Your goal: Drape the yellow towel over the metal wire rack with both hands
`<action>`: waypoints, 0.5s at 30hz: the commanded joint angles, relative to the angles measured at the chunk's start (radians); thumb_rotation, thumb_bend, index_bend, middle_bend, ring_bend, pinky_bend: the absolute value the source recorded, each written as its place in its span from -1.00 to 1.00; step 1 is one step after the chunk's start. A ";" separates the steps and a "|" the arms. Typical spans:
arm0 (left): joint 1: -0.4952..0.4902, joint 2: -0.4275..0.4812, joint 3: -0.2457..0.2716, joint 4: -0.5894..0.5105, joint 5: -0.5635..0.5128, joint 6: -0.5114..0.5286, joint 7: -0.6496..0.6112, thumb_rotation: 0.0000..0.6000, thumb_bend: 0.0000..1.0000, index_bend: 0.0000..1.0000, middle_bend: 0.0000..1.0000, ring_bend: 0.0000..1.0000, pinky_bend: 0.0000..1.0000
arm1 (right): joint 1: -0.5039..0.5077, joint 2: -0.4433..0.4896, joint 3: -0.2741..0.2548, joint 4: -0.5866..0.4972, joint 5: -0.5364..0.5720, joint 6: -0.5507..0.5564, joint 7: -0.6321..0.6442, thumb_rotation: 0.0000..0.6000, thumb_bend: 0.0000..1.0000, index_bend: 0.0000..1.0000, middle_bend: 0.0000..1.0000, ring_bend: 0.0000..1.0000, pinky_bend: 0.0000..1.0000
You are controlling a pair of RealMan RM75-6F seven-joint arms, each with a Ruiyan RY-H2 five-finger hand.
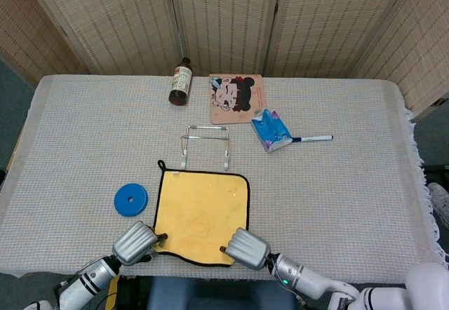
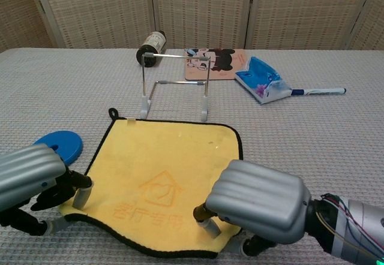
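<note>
The yellow towel (image 1: 202,213) with a black border lies flat on the table, its hanging loop toward the metal wire rack (image 1: 205,145). The rack (image 2: 175,85) stands upright just beyond the towel's (image 2: 162,175) far edge. My left hand (image 1: 135,243) pinches the near left corner, one of its fingers (image 2: 81,196) resting on top of the cloth. My right hand (image 1: 245,248) grips the near right corner, which is pulled inward and slightly bunched under the hand (image 2: 258,200). The near edge of the towel curls up a little between my left hand (image 2: 30,178) and the right one.
A blue disc (image 1: 131,199) lies just left of the towel. Behind the rack are a brown bottle (image 1: 180,81) on its side, a cartoon mat (image 1: 236,97), a blue tissue pack (image 1: 271,130) and a pen (image 1: 313,139). Woven screens close off the back.
</note>
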 commanded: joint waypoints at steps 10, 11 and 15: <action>-0.059 0.107 -0.014 -0.185 0.031 -0.011 -0.054 1.00 -0.13 0.24 0.85 0.57 0.86 | -0.040 0.113 -0.014 -0.111 -0.007 0.147 0.092 1.00 -0.07 0.39 0.91 0.97 1.00; -0.061 0.114 -0.015 -0.198 0.035 -0.011 -0.048 1.00 -0.13 0.25 0.85 0.57 0.86 | -0.042 0.123 -0.015 -0.121 -0.009 0.157 0.095 1.00 -0.07 0.39 0.91 0.97 1.00; -0.077 0.133 -0.029 -0.241 0.033 -0.026 -0.026 1.00 -0.13 0.25 0.85 0.57 0.86 | -0.051 0.154 -0.012 -0.149 -0.014 0.191 0.105 1.00 -0.07 0.39 0.91 0.97 1.00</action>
